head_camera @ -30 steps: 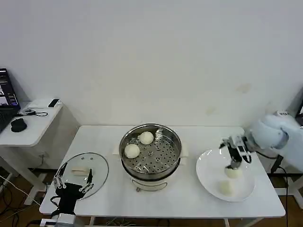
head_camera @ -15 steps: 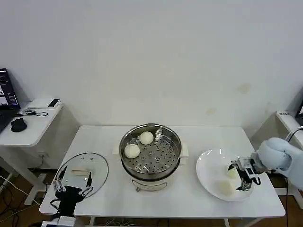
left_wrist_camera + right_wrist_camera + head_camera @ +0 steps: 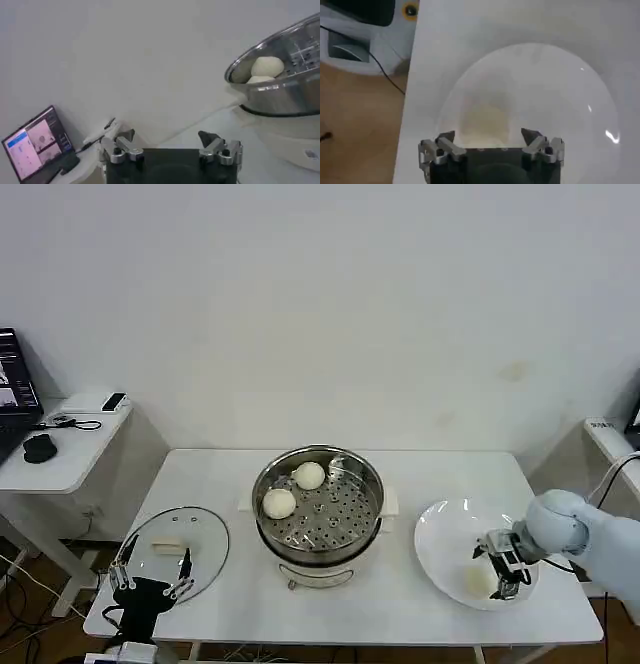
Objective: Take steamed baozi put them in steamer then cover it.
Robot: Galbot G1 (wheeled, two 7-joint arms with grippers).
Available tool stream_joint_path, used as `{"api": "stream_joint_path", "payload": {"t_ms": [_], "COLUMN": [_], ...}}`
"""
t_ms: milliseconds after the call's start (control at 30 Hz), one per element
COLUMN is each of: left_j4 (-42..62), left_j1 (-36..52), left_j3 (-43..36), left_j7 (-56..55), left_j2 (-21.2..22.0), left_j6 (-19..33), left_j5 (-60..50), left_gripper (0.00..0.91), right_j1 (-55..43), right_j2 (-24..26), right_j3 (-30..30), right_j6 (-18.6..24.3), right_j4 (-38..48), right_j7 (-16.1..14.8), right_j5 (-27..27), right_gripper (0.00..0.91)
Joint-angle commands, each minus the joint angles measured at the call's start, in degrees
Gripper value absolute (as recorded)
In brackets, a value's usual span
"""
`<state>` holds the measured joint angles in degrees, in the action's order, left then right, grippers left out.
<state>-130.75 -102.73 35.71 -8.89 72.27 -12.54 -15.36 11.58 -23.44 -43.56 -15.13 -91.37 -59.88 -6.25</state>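
Step in hand, as judged: picking a third bun. Two smooth cream-white baozi (image 3: 294,489) already sit on the perforated tray of the round shiny steel steamer (image 3: 318,504), well away from the right gripper (image 3: 503,569).

Right gripper: low over the flat white plate (image 3: 440,534), fingers spread wide, nothing between them. In the right wrist view a pale bun (image 3: 485,120) lies on the plate just ahead of the open fingertips, roughly centred; contact not evident.

Next move likely calls for descent to straddle the bun, then a gentle close.

Left gripper (image 3: 150,581): parked, spread open, empty; the round clear glass lid (image 3: 185,542) lies flat on the table, well below its fingertips.
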Motion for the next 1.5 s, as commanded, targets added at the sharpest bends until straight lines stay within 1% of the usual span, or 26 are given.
{"api": "stream_joint_path", "payload": {"t_ms": [33,67,133,233,333,500,567,667,767,933,1067,1100,1233,1333,1400,1433,1500], "left_j4": [0.0,0.03,0.11,0.09,0.11,0.02,-0.04,-0.14,-0.21,-0.13,0.0,0.06,0.18,0.12,-0.06,-0.33,-0.82], "left_j1": [0.01,0.01,0.03,0.02,0.07,0.03,0.03,-0.01,-0.09,-0.16,0.14,0.27,0.55,0.55,0.46,0.35,0.12], "left_j3": [0.07,0.07,0.1,0.11,0.11,0.1,0.1,0.12,0.23,0.3,0.17,0.13,-0.04,0.02,0.1,0.21,0.56], "left_j7": [-0.01,-0.01,-0.03,-0.03,-0.03,-0.03,-0.01,-0.02,-0.04,-0.06,-0.05,-0.05,-0.06,-0.02,-0.09,-0.11,-0.06], "left_j2": [0.02,0.03,0.03,0.04,0.09,0.18,0.18,0.2,0.24,0.2,0.11,0.06,-0.11,-0.31,-0.48,-0.62,-0.89], "left_j6": [-0.02,0.0,-0.01,-0.01,-0.02,-0.01,-0.01,-0.02,-0.02,0.05,0.05,0.05,0.11,0.15,0.15,0.14,0.15], "left_j5": [-0.03,-0.03,-0.04,-0.03,-0.04,-0.07,-0.1,-0.1,-0.08,0.0,0.02,0.02,0.08,0.14,0.14,0.15,0.31], "left_gripper": [0.907,0.907,0.907,0.907,0.907,0.907,0.907,0.907,0.907,0.907,0.907,0.907,0.907,0.907,0.907,0.907,0.907], "right_j1": [1.85,1.9,1.92,1.87,1.8,1.73,1.7,1.4,0.72,-2.19,-8.19,-10.26,-17.27,-23.42,-26.4,-29.9,-34.68], "right_j2": [-1.47,-1.57,-1.73,-2.06,-2.24,-2.8,-2.93,-2.98,-2.88,-1.94,-1.71,-1.81,-2.51,-4.1,-5.34,-6.52,-8.94], "right_j3": [0.28,0.24,0.05,0.12,0.18,0.32,0.35,0.36,0.45,2.18,2.22,1.33,1.1,-1.18,-2.69,-4.01,-7.87], "right_j6": [-0.79,-0.87,-1.34,-1.5,-1.71,-1.92,-1.95,-2.23,-2.23,-1.19,-0.03,0.08,-0.04,-0.59,-1.02,-1.67,-1.67], "right_j4": [2.11,2.33,2.71,3.2,3.52,4.23,4.25,4.03,3.89,3.04,3.23,3.32,3.62,4.1,4.48,4.75,5.48], "right_j7": [0.01,0.05,0.21,0.41,0.38,0.56,0.46,0.32,0.14,-3.09,-4.93,-5.11,-5.61,-5.34,-4.49,-3.94,-3.44], "right_j5": [-0.78,-0.81,-0.83,-0.7,-0.73,-0.54,-0.49,-0.12,0.21,0.54,2.3,2.88,4.99,7.9,9.71,11.4,12.72], "right_gripper": [0.897,0.856,0.816,0.796,0.746,0.695,0.645,0.625,0.625,0.625,0.625,0.625,0.625,0.625,0.635,0.635,0.635]}}
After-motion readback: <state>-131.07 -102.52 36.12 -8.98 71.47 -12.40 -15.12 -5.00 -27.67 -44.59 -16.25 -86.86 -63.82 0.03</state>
